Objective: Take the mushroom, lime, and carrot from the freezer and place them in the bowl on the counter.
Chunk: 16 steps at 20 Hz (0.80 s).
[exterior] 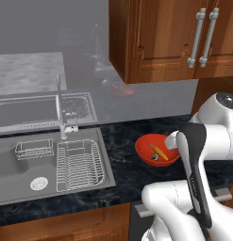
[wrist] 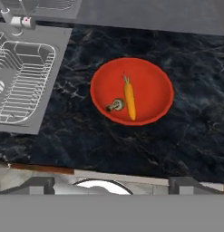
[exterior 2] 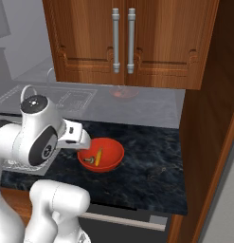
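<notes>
dark marbled stone is your biggest surface here: the counter [wrist: 186, 136] runs under everything, and the bowl is the landmark to steer by. the steel sink [exterior: 52, 162], with its draining rack, lies well to the bowl's left in the left base view, and the brown wooden cabinets [exterior 2: 123, 42] hang above and behind the bowl.

the bowl [wrist: 152, 74] itself, glossy red-orange, sits flat on the stone, apart from the sink's edge. inside it the carrot [wrist: 129, 100] lies lengthwise across the floor, leafy tuft pointing away from you in the hand view, and the mushroom [wrist: 115, 105] rests just beside the carrot's thick middle, on the sink side. both look dropped in rather than arranged, which is why they've settled loose on the shallow bottom. you won't find the lime in the bowl, so by my reading that piece is what remains.

your gripper [wrist: 111, 183] hovers near the counter's front edge, higher than the bowl but back from it, looking down into it; the fingers [wrist: 38, 183] stand wide apart with nothing between them, the bowl's contents below and slightly ahead.
</notes>
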Available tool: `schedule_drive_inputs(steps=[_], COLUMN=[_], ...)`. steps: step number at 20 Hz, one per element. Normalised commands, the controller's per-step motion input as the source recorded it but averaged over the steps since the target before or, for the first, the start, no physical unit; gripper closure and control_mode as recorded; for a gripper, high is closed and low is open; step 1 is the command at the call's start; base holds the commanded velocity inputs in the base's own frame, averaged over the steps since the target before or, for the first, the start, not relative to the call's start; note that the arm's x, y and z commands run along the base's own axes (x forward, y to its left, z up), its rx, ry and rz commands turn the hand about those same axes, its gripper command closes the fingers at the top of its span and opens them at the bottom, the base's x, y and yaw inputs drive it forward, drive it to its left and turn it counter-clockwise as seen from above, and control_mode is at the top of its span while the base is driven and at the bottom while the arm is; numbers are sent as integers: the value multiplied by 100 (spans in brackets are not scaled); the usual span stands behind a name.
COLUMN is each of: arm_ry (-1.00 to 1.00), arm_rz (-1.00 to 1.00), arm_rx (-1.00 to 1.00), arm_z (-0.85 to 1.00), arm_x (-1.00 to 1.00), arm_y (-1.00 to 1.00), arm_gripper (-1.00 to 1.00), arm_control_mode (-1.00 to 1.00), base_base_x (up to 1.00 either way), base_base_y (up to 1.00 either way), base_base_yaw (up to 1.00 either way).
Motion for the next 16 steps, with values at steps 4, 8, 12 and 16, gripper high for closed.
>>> schedule_drive_inputs(steps=[4,8,12,16], arm_ry=[-2,-5,-15,-19], arm_rz=[-12,-8,-1,0], arm_rx=[0,0,0,0], arm_z=[56,41,24,12], arm_x=[-25,-51,-51,-28], arm_y=[0,0,0,0], arm_gripper=[-100,-100,-100,-100], arm_control_mode=[-100,-100,-100,-100], base_base_x=[0,0,0,0], base_base_y=[0,0,0,0], base_base_yaw=[0,0,0,0])
